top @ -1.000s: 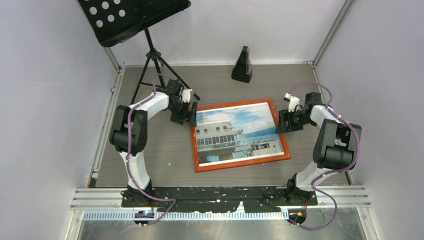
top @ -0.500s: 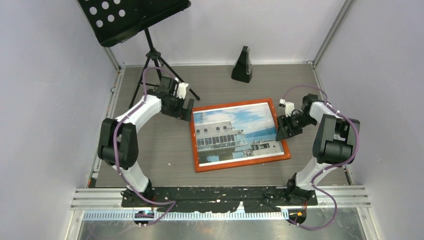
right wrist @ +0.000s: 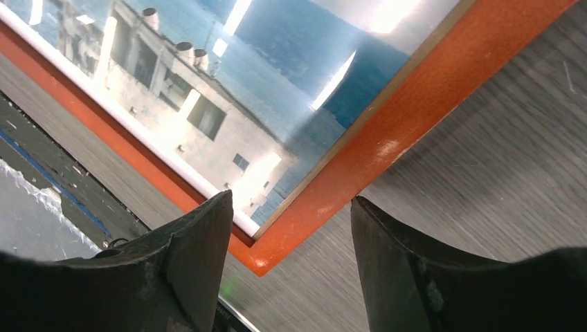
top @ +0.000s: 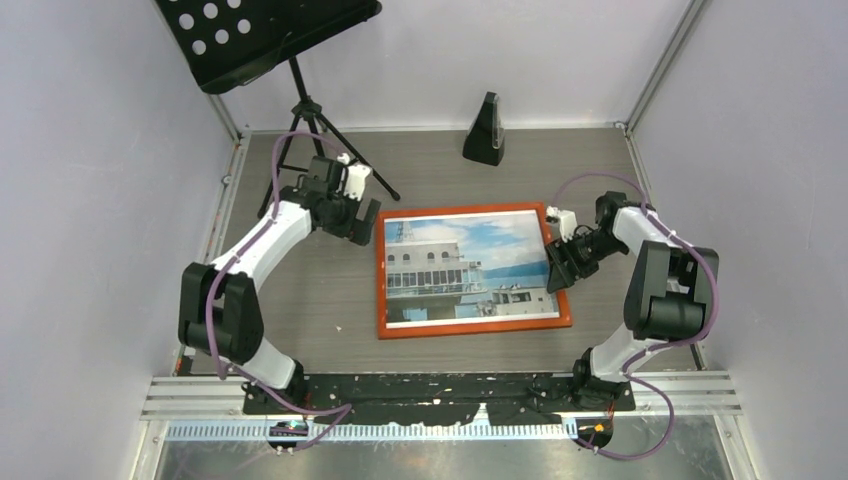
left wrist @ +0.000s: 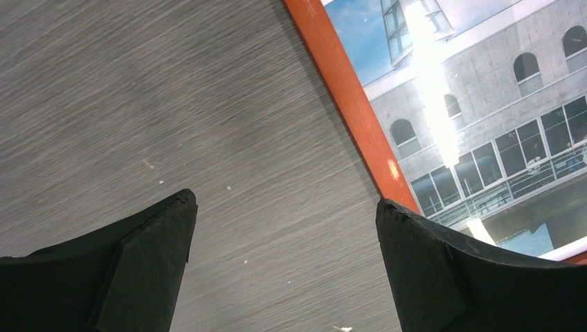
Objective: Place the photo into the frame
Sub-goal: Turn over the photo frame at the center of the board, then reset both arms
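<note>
Insertion judged complete; release step in hand.
The photo (top: 465,265) was seen lying inside the frame (top: 470,327). The left gripper (top: 362,222) and right gripper (top: 558,270) were spread, empty; clear withdrawal was judged required next.

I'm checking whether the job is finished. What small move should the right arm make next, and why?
Probably lift the right tool clear of the frame. The photo already seems to lie flat inside it, the left tool is open over the table, and the right tool's jaws stand apart over the frame's right rail.
</note>
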Motion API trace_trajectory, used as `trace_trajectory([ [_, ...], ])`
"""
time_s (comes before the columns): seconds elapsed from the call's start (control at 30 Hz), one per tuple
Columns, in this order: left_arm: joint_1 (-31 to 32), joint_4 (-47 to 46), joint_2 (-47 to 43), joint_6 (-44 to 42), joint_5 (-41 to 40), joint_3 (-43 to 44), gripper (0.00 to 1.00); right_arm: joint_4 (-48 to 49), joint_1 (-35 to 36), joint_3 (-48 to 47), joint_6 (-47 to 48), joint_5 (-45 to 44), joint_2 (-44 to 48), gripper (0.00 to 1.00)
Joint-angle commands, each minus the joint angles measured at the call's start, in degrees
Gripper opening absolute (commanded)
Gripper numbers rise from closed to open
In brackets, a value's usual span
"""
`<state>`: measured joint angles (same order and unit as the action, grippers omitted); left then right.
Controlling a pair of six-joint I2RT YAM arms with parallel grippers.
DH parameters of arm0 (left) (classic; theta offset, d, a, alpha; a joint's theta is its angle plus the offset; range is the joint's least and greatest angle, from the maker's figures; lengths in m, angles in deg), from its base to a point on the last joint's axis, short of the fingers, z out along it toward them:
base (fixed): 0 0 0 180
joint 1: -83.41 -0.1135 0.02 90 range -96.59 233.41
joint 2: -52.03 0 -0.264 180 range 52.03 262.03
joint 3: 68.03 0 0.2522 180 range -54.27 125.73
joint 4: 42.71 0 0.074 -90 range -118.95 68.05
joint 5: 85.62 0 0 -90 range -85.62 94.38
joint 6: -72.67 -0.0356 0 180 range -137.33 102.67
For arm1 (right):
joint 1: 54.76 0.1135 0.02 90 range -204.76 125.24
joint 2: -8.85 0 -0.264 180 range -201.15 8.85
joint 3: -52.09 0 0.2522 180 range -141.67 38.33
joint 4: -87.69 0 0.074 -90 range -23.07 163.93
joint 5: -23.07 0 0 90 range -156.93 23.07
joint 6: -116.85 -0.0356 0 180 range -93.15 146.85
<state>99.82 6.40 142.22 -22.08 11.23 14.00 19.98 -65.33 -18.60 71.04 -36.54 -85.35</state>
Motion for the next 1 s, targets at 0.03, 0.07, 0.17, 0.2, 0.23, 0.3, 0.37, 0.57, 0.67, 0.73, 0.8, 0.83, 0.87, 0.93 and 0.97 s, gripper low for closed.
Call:
trace_trajectory([
  [0.03,0.03,-2.32,-6.31,-1.55,-4.45,-2.1,1.0,-0.72,0.58,0.76,0.5,1.58,7.84,0.73],
  [0.07,0.03,-2.57,-7.66,-1.69,-5.19,-2.87,1.0,0.16,0.52,1.14,-1.11,1.06,10.25,0.77],
  [0.17,-0.25,-3.27,-10.99,-2.05,-7.23,-4.73,1.0,4.73,0.36,1.83,-4.79,-1.53,15.96,0.94],
  [0.2,-0.42,-3.57,-12.38,-2.08,-8.32,-5.4,1.0,5.74,0.32,2.17,-6.58,-2.12,18.87,0.97],
  [0.23,-0.67,-3.9,-13.8,-2.31,-8.63,-6.22,0.99,7.51,0.33,2.26,-7.41,-3.17,20.23,0.99],
  [0.3,-1.48,-4.46,-16.69,-2.37,-8.62,-7.6,1.0,9.84,0.26,2.63,-9.73,-4.79,25.55,0.96],
  [0.37,-2.43,-4.56,-19.62,-1.57,-7.99,-8.97,1.0,12.04,0.22,3.36,-12.17,-6.76,29.08,0.96],
  [0.57,-5.91,-3.66,-28.16,0.42,-2.8,-11.04,1.0,17.49,-0.14,6.24,-19.39,-13.32,38.96,0.95],
  [0.67,-6.7,-3.3,-32.93,0.49,-2.7,-11.74,0.99,18.88,-0.23,7.68,-20.71,-15.16,42.54,0.95],
  [0.73,-6.89,-3.35,-35.92,0.6,-3.04,-12.6,1.0,19.26,-0.32,8.56,-21.59,-15.82,44.58,0.95],
  [0.8,-6.95,-3.63,-38.86,0.71,-3.4,-13.49,1.0,19.29,-0.4,9.0,-22.4,-16.33,45.87,0.95],
  [0.83,-6.93,-4.02,-40.31,0.86,-3.82,-14.02,1.0,19.27,-0.36,9.09,-23.0,-16.51,46.34,0.96],
  [0.87,-6.92,-4.56,-41.68,1.06,-4.43,-14.65,1.0,19.24,-0.4,9.01,-23.4,-16.9,46.49,0.95],
  [0.93,-7.0,-6.02,-44.45,1.48,-5.77,-16.28,1.0,19.31,-0.35,8.87,-24.69,-17.66,46.69,0.95],
  [0.97,-7.0,-6.87,-46.02,1.75,-6.33,-16.97,1.0,19.28,-0.38,8.57,-25.56,-18.16,46.72,0.95],
])
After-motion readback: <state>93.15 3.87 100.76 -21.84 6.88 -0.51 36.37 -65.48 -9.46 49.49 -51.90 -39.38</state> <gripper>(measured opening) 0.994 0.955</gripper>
